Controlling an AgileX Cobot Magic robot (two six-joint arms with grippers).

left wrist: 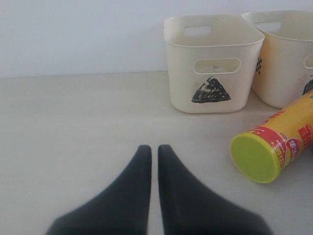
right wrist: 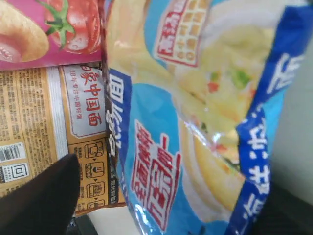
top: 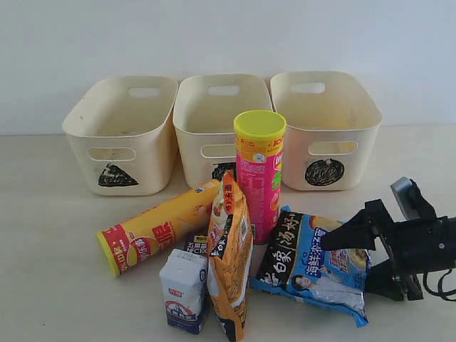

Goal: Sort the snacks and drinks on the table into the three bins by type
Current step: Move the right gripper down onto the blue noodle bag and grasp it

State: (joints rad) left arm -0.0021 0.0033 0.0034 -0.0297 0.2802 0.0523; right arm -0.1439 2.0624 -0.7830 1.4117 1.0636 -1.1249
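Note:
The blue-and-white noodle pack (top: 310, 265) (right wrist: 195, 112) lies flat on the table (top: 50, 235). My right gripper (top: 349, 265) (right wrist: 166, 200) is open, one finger on each side of the pack's end. The pink chip tube (top: 260, 174) (right wrist: 49, 29) stands upright behind the pack. Beside them are the orange bag (top: 229, 263) (right wrist: 44, 122), the lying yellow-and-red tube (top: 160, 229) (left wrist: 276, 147), the milk carton (top: 184, 292) and a mostly hidden purple juice box (top: 196, 246). My left gripper (left wrist: 154, 149) is shut and empty above bare table, left of the yellow tube's lid.
Three cream bins stand in a row at the back: triangle (top: 117, 135) (left wrist: 212, 63), the middle one (top: 221, 125) (left wrist: 286, 54) whose mark is hidden by the pink tube, and circle (top: 324, 128). A pale wall rises behind them.

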